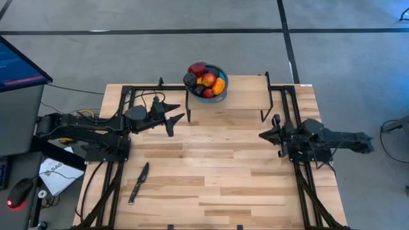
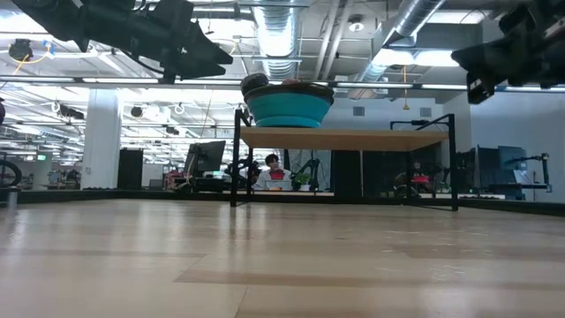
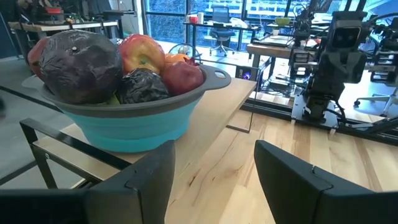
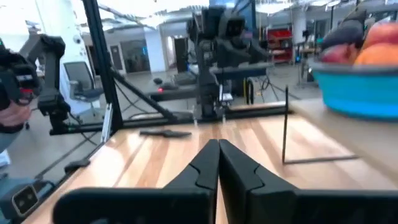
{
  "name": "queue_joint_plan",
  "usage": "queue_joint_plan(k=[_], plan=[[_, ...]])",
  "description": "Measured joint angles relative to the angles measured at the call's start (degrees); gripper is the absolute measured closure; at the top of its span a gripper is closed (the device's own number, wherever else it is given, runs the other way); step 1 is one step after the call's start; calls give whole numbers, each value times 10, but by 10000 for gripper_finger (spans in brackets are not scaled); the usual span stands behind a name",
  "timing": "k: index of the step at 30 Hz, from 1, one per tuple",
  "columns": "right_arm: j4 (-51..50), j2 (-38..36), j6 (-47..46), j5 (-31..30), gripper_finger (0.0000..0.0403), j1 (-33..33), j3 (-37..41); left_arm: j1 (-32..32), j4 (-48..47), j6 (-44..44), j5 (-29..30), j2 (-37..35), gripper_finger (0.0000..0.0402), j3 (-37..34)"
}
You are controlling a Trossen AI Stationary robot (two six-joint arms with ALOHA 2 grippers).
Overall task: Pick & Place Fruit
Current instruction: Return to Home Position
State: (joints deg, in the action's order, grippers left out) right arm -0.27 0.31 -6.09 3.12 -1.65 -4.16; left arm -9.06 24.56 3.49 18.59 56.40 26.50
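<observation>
The fruit (image 1: 206, 79) is piled in a teal bowl (image 1: 220, 94) standing on a raised wooden shelf (image 1: 246, 85) at the table's far edge. I see dark purple, red, orange and red-and-yellow pieces. In the left wrist view the bowl (image 3: 134, 127) is close ahead, with a large purple piece (image 3: 81, 62) and a red apple (image 3: 143, 53) on top. My left gripper (image 1: 177, 124) hovers open above the table, just near and left of the shelf. My right gripper (image 1: 262, 135) is shut over the table's right half, its fingers (image 4: 217, 158) pointing left.
A dark knife (image 1: 138, 182) lies on the table's near left part, also visible in the right wrist view (image 4: 165, 132). The shelf stands on thin black metal legs (image 1: 188, 105). A monitor (image 1: 19, 64) and a mouse (image 1: 19, 191) sit off the table's left side.
</observation>
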Motion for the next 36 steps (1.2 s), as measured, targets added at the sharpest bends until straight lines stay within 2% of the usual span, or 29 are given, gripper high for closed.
queue_joint_plan(k=[12, 16, 21, 29, 36], plan=[[21, -2, -34, 0, 400, 84, 37, 0, -1, 2, 0, 0, 189, 0], [27, -2, 13, -10, 400, 112, 37, 0, -1, 2, 0, 0, 189, 0], [21, -1, 53, -85, 400, 109, 37, 0, -1, 4, 0, 0, 189, 0], [21, -2, 82, -90, 400, 97, 38, 0, -1, 4, 0, 0, 189, 0], [21, -2, 36, -89, 400, 98, 38, 0, -1, 4, 0, 0, 189, 0]])
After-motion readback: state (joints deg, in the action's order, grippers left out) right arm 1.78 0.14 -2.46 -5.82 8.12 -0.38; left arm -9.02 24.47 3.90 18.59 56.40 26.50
